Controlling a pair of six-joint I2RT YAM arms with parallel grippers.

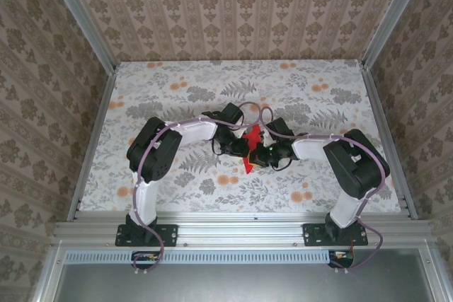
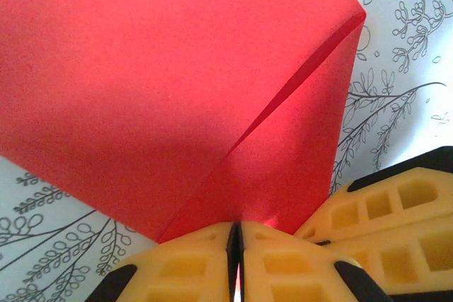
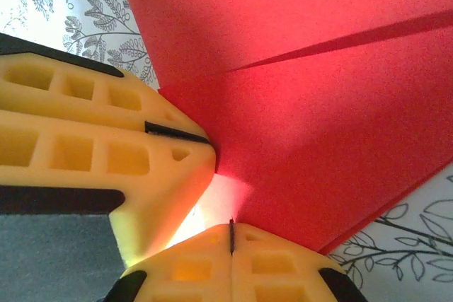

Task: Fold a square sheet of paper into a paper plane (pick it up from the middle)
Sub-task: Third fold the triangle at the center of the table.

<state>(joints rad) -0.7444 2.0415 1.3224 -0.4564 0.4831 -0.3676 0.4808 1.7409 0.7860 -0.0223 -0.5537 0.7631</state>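
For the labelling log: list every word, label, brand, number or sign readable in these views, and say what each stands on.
No text, number or sign can be read.
The red paper is plain on the sides that show.
The left gripper and the right gripper show bare yellow and black, with no marks.
The tablecloth and the wallpaper bear only leaf and flower patterns.

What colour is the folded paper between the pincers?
The paper is plain bright red, best in left wrist view.
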